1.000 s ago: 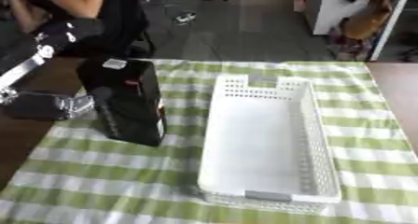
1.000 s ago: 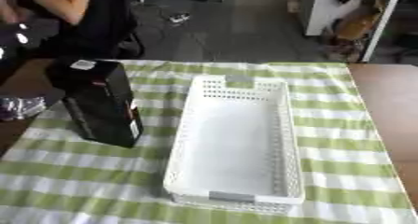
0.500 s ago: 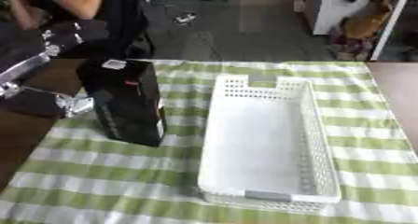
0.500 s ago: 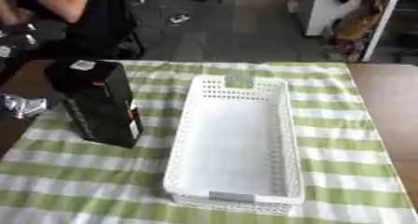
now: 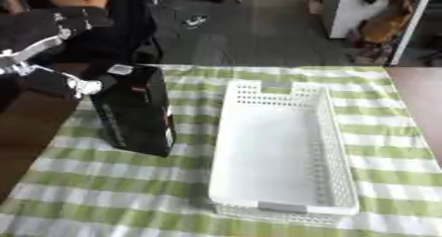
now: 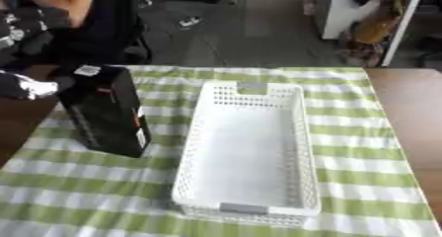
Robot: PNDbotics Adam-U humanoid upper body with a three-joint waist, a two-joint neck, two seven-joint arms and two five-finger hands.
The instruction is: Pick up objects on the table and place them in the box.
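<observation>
While the black carton [image 5: 134,110] stands upright at the left of the frame on the striped tabletop [image 5: 103,181], just beside the empty white box [image 5: 280,152], the left hand [image 5: 56,80] is at its upper left edge, fingers' state not clear.

Both head-mounted eye views look moderately down and forward toward 12 o'clock, close over the counter [image 5: 103,191]. They share the white basket [image 6: 246,157], black box [image 5: 134,110] and far floor; the right eye sits slightly rightward.
</observation>
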